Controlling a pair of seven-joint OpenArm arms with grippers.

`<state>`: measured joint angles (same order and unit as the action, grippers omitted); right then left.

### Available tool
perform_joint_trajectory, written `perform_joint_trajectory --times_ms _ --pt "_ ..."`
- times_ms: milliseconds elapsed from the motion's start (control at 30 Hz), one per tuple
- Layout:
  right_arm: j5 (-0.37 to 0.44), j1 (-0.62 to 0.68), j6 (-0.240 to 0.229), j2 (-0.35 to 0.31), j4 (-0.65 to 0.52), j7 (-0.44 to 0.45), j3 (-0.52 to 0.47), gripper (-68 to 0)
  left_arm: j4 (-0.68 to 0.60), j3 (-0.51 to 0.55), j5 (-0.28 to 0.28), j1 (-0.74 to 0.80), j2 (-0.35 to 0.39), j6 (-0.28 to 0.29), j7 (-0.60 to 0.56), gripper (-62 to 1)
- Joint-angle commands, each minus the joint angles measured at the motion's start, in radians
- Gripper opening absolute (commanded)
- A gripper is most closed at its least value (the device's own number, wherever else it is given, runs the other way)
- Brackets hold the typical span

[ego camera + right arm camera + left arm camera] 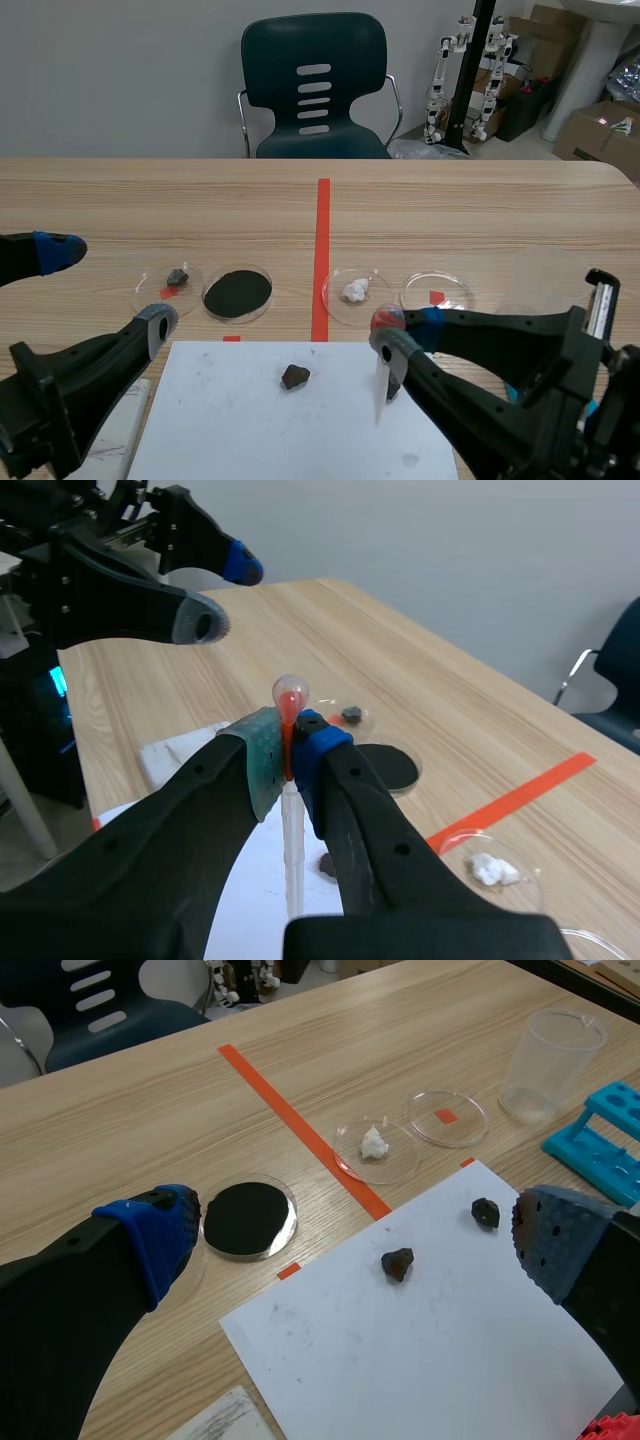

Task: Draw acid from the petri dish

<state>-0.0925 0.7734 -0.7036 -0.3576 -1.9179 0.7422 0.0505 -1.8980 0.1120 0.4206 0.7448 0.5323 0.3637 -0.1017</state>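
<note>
Where the right arm comes in low over the table (480, 200), the right hand (402, 332) is clamped on a pipette (382, 385), with the red bulb standing above the pads and the pale stem hanging straight down. The pipette tip hangs over the right part of a white paper sheet (230, 430), on the robot's side of the dishes. The left hand (105, 288) has its fingers wide apart, one blue pad and one grey, and hovers over the table's left side beside the sheet's far left corner. Four dishes stand in a row beyond the sheet. Left of the orange-red line (322, 250) are a dish with a small dark stone (168, 287) and a black-filled dish (238, 293). Right of the line are a dish with a white lump (357, 293) and a clear petri dish (437, 291) set over a red tape square. The clear petri dish lies just beyond the right hand, and whether it holds liquid cannot be told. On the sheet lie a dark stone (294, 376) near the middle and a second stone (486, 1212) near the far right edge. Right of the clear petri dish stand a plastic beaker (553, 1065), upright, and a blue rack (600, 1145) just beside the sheet's right corner. Across the table stands a dark green chair (315, 85).
</note>
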Motion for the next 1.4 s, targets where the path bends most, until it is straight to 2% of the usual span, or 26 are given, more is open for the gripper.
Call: perform_joint_trajectory --times_ms 0,167,400,633,767,833,1100,1367 --pt "0.033 -0.022 0.000 -0.003 -0.001 0.015 -0.019 -65.7 -0.018 0.008 0.010 0.000 0.000 -0.002 -0.014 1.4" --pt "0.069 -0.080 0.000 -0.012 0.024 0.015 -0.060 -65.8 -0.018 0.008 0.010 0.000 0.000 -0.002 -0.014 1.4" --pt "0.194 -0.230 0.000 -0.075 0.146 0.015 -0.063 -65.1 -0.018 0.008 0.009 0.000 0.000 -0.002 -0.014 1.4" --pt "0.202 -0.411 0.016 -0.084 0.283 0.014 -0.051 -65.0 -0.018 0.008 0.010 0.000 0.000 -0.002 -0.014 1.4" --pt "0.202 -0.498 0.126 -0.086 0.370 0.014 -0.009 -60.1 -0.018 0.008 0.010 0.000 0.000 -0.002 -0.014 1.4" --pt "0.202 -0.541 0.147 -0.095 0.415 0.014 0.021 -60.2 -0.018 0.008 0.010 0.000 0.000 -0.002 -0.014 1.4" --pt "0.210 -0.687 0.147 -0.108 0.572 0.015 0.122 -60.3 -0.018 0.008 0.010 0.000 0.000 -0.002 -0.014 1.4" --pt "0.218 -0.779 0.146 -0.107 0.681 0.024 0.190 -64.0 -0.018 0.008 0.010 0.000 0.000 -0.002 -0.013 1.4"
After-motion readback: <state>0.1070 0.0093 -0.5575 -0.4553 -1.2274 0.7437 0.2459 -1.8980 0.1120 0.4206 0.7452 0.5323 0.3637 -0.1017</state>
